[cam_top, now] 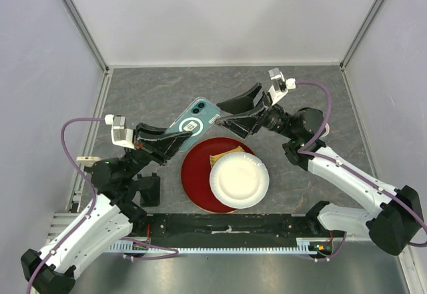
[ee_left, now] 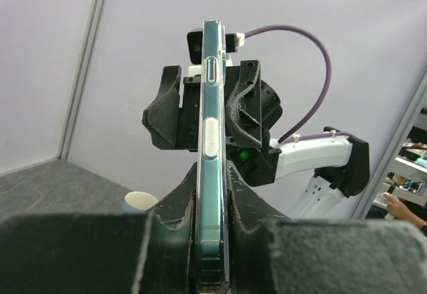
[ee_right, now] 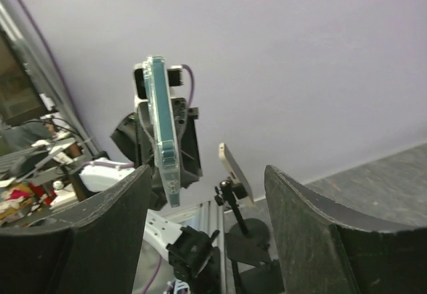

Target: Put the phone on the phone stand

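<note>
1. Here, the left gripper [ee_left: 213, 201] is clamped tight on one end of the phone [cam_top: 194, 120]. It holds the phone up in the air above the table [cam_top: 153, 94], so the other end sticks out free. From above, the teal back faces up.
2. The right gripper [cam_top: 225, 111] has its jaws apart on either side of that free end, not visibly touching it (probably lined up for a hand-over, to get a better hold for placing).
3. Just beside and below the phone lies a red plate [cam_top: 193, 174] with a white paper plate [cam_top: 239, 181] on top, neither involved.
4. The phone stand [cam_top: 148, 189] appears to be the small black shape by the left arm, well apart from the phone, so placing is not yet done.
</note>
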Tool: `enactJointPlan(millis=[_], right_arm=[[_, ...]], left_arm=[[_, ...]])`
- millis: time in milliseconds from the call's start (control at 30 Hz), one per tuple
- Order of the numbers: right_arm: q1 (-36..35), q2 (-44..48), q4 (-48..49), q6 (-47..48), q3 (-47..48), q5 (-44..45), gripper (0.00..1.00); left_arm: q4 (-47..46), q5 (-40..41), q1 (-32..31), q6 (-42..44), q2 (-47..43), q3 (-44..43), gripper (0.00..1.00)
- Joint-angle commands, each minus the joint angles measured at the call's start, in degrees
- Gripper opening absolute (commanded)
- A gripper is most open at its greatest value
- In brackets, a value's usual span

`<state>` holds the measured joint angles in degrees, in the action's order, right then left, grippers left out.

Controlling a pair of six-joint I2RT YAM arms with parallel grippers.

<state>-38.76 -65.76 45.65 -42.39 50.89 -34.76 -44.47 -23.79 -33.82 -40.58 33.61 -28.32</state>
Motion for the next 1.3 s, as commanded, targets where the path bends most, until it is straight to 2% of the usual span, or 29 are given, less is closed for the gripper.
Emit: enactJointPlan(millis=[0,33,200,333,433,700,800,833,933,967,1000,1067,1100,1133,1233,1267], right_arm=[[0.2,-1.7,13.3,-7.5,2.3,-3.9,0.71],[0.3,-2.1,15.6,-9.1,2.6,-4.3,0.67],[0.1,-5.3,20.2,-13.8,4.6,-5.2,0.61],[0.1,-7.4,24.6,-17.3,5.8,-6.3,0.5],[-0.2,-7.6,24.4,-17.4,5.6,-5.9,0.43],[-2.5,-8.9,22.1,-14.5,6.8,-6.2,0.32],[-2.5,-9.0,22.2,-14.3,6.9,-5.4,0.15],[-2.5,-9.0,22.2,-14.2,7.1,-5.2,0.0],[-2.5,-8.1,21.2,-12.7,6.2,-2.9,0.0],[-2.5,-7.5,19.8,-10.5,5.9,-1.4,0.0],[-2.5,-5.8,17.7,-8.9,5.5,0.0,0.0],[-2.5,-3.9,10.9,-5.3,4.3,4.6,0.0],[-2.5,-1.6,7.8,-1.2,4.1,6.4,0.0],[-2.5,-0.6,1.5,1.3,3.8,8.5,0.0],[-2.5,2.8,-8.4,9.3,3.1,15.2,0.0],[-2.5,3.3,-10.1,11.0,2.9,17.3,0.0]], left_arm=[[-10.5,1.7,0.2,-6.1,0.7,0.4,0.02],[-10.9,1.7,0.2,-6.5,1.2,0.5,0.02],[-12.6,1.3,0.2,-7.8,2.0,1.2,0.02],[-13.2,1.6,0.2,-7.9,2.3,1.5,0.02],[-13.5,1.6,0.2,-8.0,2.3,1.7,0.02],[-16.1,1.6,0.2,-9.2,3.6,2.0,0.02],[-16.6,1.0,0.2,-9.4,4.1,1.8,0.02],[-16.5,0.9,0.2,-9.3,4.2,1.7,0.02],[-14.2,0.6,0.2,-8.5,3.8,1.4,0.03],[-11.8,1.5,0.2,-8.0,2.4,1.2,0.11],[-9.3,4.4,0.2,-6.8,1.5,1.2,0.4],[-1.9,8.0,0.2,-5.3,-2.9,1.9,0.62],[1.7,12.2,0.2,-3.1,-5.1,2.1,0.83],[8.3,14.1,0.2,-1.7,-7.0,2.0,0.88],[20.9,21.8,0.2,5.0,-14.2,-0.4,0.91],[28.2,23.6,0.2,6.5,-15.9,-2.2,0.91]])
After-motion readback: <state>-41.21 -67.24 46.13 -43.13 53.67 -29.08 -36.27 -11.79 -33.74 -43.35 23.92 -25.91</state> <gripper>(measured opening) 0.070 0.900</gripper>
